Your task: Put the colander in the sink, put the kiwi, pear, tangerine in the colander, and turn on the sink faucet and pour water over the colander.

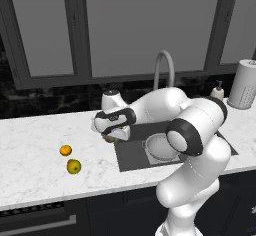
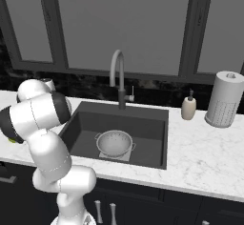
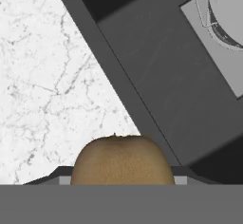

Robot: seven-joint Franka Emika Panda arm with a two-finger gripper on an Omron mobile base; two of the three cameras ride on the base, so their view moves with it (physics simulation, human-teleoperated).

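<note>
My gripper (image 1: 110, 136) hangs over the counter at the sink's left rim, shut on the brown kiwi (image 3: 121, 160), which sits between the two fingertips. A bit of the kiwi (image 1: 108, 139) peeks out under the hand. The silver colander (image 1: 161, 147) (image 2: 114, 143) (image 3: 228, 9) stands upright on the pale patch in the dark sink (image 1: 129, 156) (image 2: 148, 124) (image 3: 156, 90). It holds no fruit. The orange tangerine (image 1: 65, 150) and the yellow-green pear (image 1: 74, 166) lie on the counter left of the sink. The gooseneck faucet (image 1: 164, 67) (image 2: 117, 76) rises behind the basin; no water runs.
A soap pump bottle (image 1: 217, 91) (image 2: 188, 107) and a paper towel roll (image 1: 245, 85) (image 2: 224, 100) stand on the white marble counter (image 1: 35, 145) right of the sink. My arm's elbow (image 1: 192, 130) hovers in front of the sink's left part. Windows line the back wall.
</note>
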